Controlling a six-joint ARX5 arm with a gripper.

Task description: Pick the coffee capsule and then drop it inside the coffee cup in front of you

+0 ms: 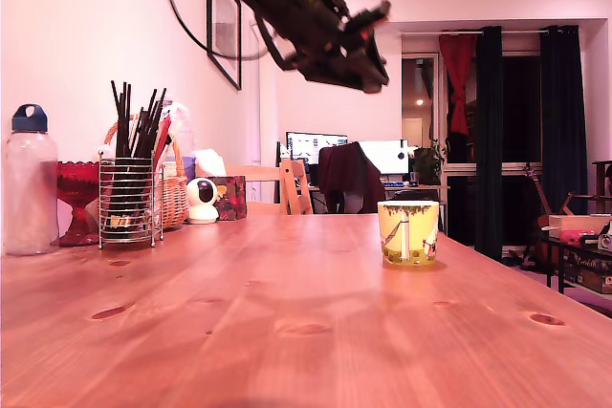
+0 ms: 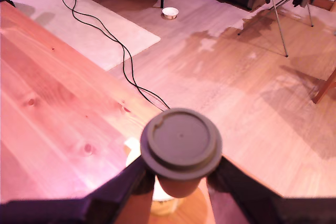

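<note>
My gripper (image 2: 178, 182) is shut on the coffee capsule (image 2: 181, 142), a brown capsule whose round flat lid faces the wrist camera, with one dark finger (image 2: 128, 179) on each side of its body. Just beneath it, part of the pale coffee cup (image 2: 163, 203) shows, mostly hidden by the capsule. In the exterior view the gripper (image 1: 371, 75) hangs high above the wooden table (image 1: 239, 312), a little to the exterior view's left of the yellow-green coffee cup (image 1: 408, 232), which stands upright. The capsule cannot be made out in that view.
At the exterior view's left stand a clear bottle (image 1: 29, 183), a red goblet (image 1: 76, 198), a wire holder with dark sticks (image 1: 129, 188), a basket (image 1: 174, 193) and a small white camera (image 1: 201, 201). The table edge (image 2: 142, 106) lies close to the cup; a cable (image 2: 105, 32) runs on the floor.
</note>
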